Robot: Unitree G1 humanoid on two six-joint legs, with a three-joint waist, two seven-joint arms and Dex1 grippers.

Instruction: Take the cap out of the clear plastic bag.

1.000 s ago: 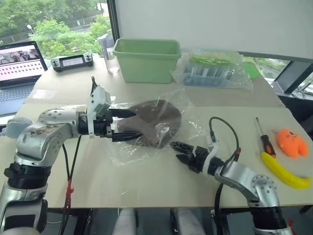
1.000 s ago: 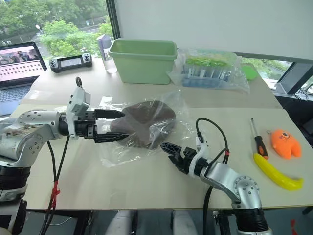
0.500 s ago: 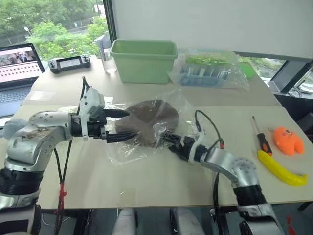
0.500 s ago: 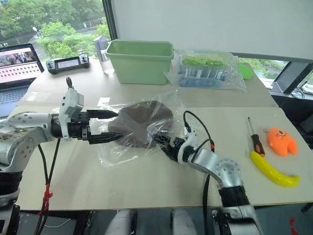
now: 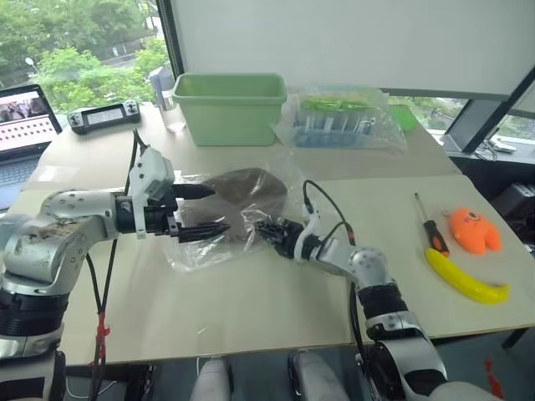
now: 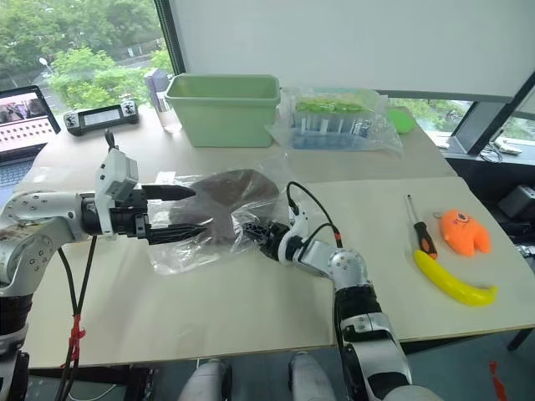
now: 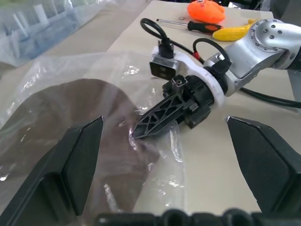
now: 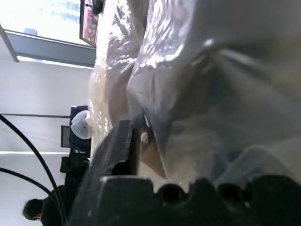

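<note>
The dark brown cap (image 5: 242,188) lies inside the clear plastic bag (image 5: 194,251) in the middle of the table. My left gripper (image 5: 216,209) is open at the bag's left side. Its two black fingers reach level toward the cap, with crinkled plastic around them. My right gripper (image 5: 266,227) comes in from the right with its fingers still part open, closing on the bag's film at its right edge, just in front of the cap. The left wrist view has the right gripper (image 7: 141,129) at the plastic beside the cap (image 7: 70,117).
A green bin (image 5: 227,104) and a clear bag of blue and green items (image 5: 338,121) stand at the back. A screwdriver (image 5: 428,227), a banana (image 5: 464,280) and an orange plush toy (image 5: 472,230) lie at the right. A laptop (image 5: 21,117) and a controller (image 5: 104,117) are at the back left.
My right gripper has moved forward and left to the bag's right edge and is closing on the plastic. The left gripper has stayed open in place. The camera has shifted.
</note>
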